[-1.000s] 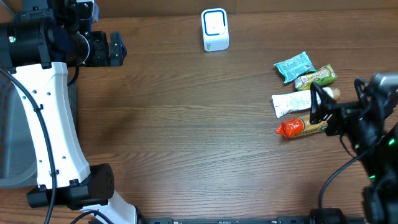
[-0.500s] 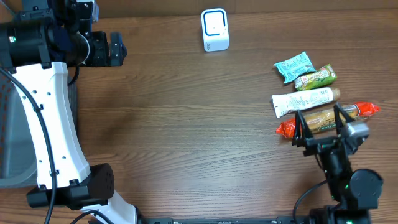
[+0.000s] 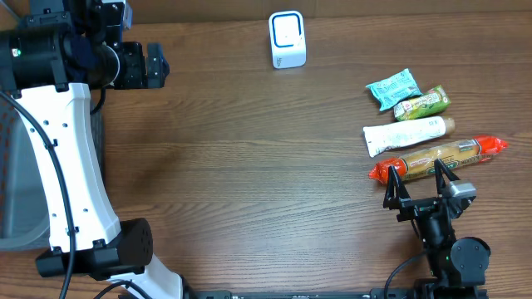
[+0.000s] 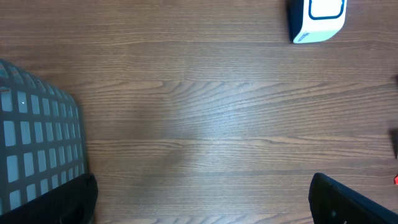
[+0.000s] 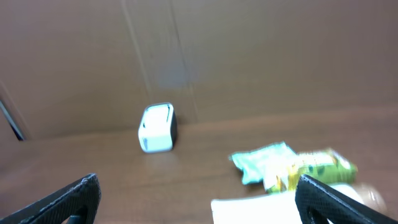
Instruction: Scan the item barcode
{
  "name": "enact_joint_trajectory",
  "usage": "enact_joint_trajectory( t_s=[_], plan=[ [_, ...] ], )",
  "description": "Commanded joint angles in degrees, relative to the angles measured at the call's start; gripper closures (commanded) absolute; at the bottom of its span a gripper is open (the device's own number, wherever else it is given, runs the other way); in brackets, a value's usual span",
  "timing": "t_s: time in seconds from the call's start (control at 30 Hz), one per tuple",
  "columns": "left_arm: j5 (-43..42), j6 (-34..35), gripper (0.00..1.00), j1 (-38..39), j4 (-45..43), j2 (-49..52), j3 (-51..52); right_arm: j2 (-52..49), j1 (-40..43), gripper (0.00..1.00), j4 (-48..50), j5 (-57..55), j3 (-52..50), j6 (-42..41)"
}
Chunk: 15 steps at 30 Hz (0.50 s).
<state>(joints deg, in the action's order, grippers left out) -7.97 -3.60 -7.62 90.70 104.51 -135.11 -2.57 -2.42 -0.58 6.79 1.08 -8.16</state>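
Note:
Four items lie at the right of the table: a teal packet (image 3: 392, 89), a green bar (image 3: 422, 103), a white tube (image 3: 407, 134) and a long orange pack with red ends (image 3: 438, 159). The white, blue-trimmed scanner (image 3: 288, 39) stands at the back centre. My right gripper (image 3: 418, 184) is open and empty, just in front of the orange pack. Its wrist view is blurred and shows the scanner (image 5: 158, 128), the teal packet (image 5: 264, 160) and the green bar (image 5: 320, 167) ahead. My left gripper (image 3: 155, 66) is open and empty at the back left, over bare wood (image 4: 202, 143).
A grey mesh basket (image 4: 34, 146) sits at the table's left edge, beside the white left arm (image 3: 71, 166). A brown cardboard wall (image 5: 249, 56) stands behind the scanner (image 4: 316, 18).
My right arm has drawn back from over the items toward the front edge, uncovering the whole orange pack. The left arm has not moved.

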Motion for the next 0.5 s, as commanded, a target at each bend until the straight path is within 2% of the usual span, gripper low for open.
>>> enact_joint_trajectory(
  t_s=[0.0,0.47],
  plan=[
    [-0.44,-1.14,0.01,-0.24,-0.07,-0.74,-0.9,2.19,-0.52,0.0,-4.09,-1.53,-0.61,-0.42],
    [-0.44,-1.14,0.0,-0.24,-0.09,-0.74,-0.9,2.4,-0.52,0.0,-3.87,-2.03,-0.61,-0.39]
  ],
)
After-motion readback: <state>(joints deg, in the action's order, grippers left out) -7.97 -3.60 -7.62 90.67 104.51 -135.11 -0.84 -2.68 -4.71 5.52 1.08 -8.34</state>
